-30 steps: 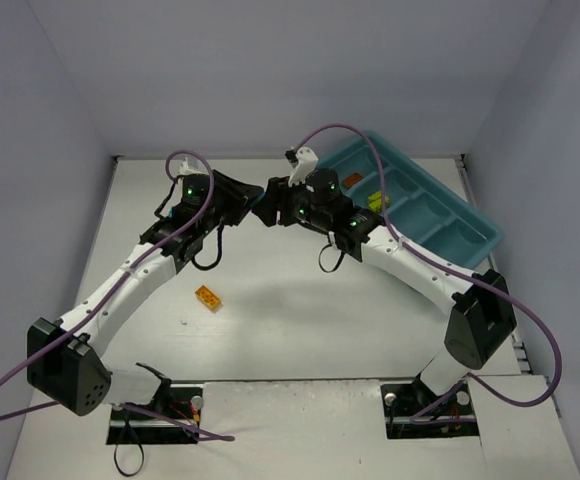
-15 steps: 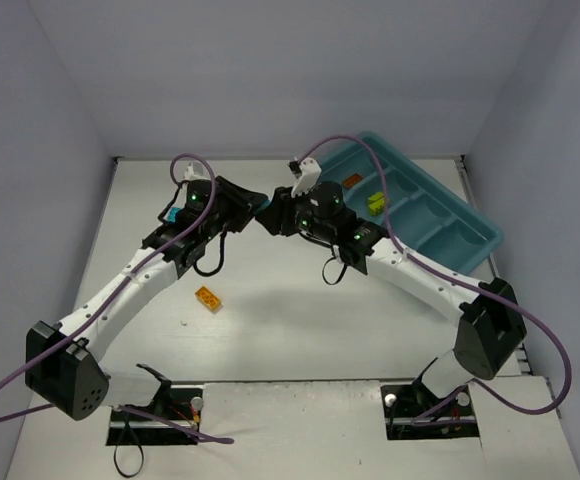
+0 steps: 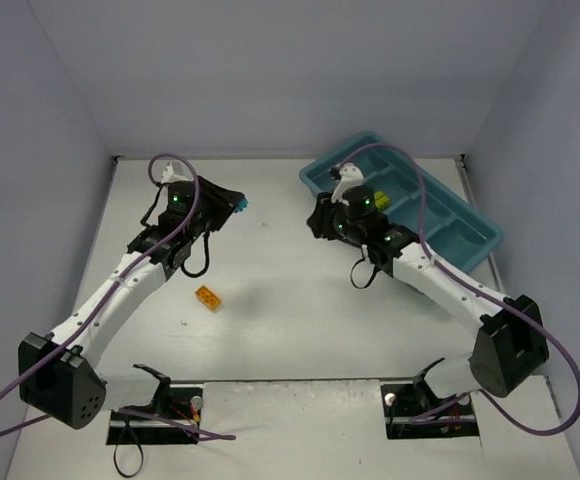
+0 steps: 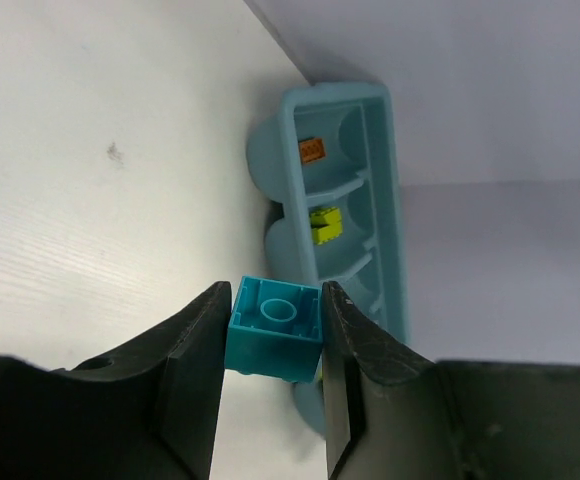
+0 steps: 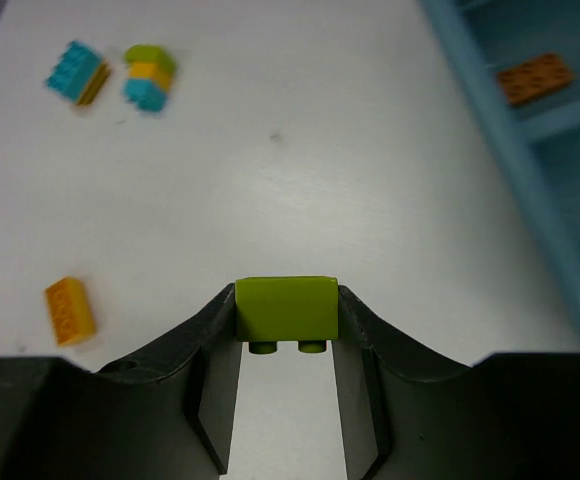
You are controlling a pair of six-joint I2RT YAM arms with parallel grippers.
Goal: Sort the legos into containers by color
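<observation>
Two compartments [image 4: 382, 170] hold orange brick [image 4: 311, 150] and yellow-green brick [image 4: 324, 224]; left gripper [image 4: 275, 305] pinches cyan brick [image 4: 275, 332], right gripper [image 5: 286, 298] lime brick [image 5: 286, 312].

White table [image 3: 290, 300] fills the middle of the overhead view, matte and faintly grained. Pale lavender back wall [image 3: 290, 70] runs across the top, left wall [image 3: 30, 200] down the left edge, right wall [image 3: 560, 150] down the right edge. A tiny white speck [image 3: 183, 322] sits on the tabletop, lower left of centre. Left wrist view, upper left: a small dark mark [image 4: 116, 152] on the surface.
</observation>
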